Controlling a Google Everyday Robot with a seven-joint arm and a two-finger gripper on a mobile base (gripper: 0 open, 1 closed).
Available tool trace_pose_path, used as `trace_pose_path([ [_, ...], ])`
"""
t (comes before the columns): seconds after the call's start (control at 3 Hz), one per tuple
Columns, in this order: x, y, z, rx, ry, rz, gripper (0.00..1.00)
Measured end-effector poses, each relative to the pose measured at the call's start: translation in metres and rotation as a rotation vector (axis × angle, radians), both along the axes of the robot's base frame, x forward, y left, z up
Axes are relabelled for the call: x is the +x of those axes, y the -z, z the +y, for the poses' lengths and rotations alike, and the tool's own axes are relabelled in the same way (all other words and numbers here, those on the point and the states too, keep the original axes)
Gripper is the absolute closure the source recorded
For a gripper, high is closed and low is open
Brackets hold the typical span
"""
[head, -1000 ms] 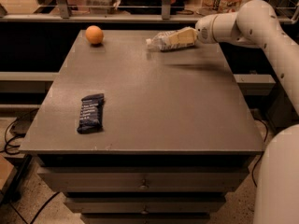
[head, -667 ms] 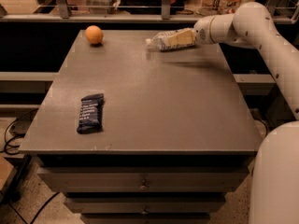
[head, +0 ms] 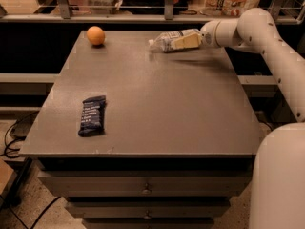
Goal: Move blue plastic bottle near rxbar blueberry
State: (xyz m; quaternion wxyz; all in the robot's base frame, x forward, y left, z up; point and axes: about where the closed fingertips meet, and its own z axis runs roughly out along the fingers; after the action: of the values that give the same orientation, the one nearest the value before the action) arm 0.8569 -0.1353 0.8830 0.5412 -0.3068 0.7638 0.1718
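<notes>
Blue plastic bottle (head: 164, 41) is lying sideways at upper centre-right of the frame, cap pointing left, on the table (head: 157, 104). Gripper (head: 185, 41) is open, reaching its body from the right. Rxbar blueberry (head: 92, 115) is lying at lower left, well apart.

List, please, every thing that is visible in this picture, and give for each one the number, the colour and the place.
blue plastic bottle: 1, clear with white cap and white-and-blue label, lying sideways on the table at its far right
rxbar blueberry: 1, dark navy, flat on the table, front left
orange: 1, orange, table's far left corner
table: 1, grey, centre
drawers: at least 2, grey, under the table top
cables: a few, dark, floor at left
gripper: 1, cream, open at the bottle, far right
arm: 1, white, reaching in from the right
</notes>
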Motion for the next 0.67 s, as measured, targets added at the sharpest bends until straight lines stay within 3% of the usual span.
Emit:
trace_pose_path([
  [0.67, 0.0143, 0.0222, -0.0039, -0.012, -0.003, 0.034, 0.00],
])
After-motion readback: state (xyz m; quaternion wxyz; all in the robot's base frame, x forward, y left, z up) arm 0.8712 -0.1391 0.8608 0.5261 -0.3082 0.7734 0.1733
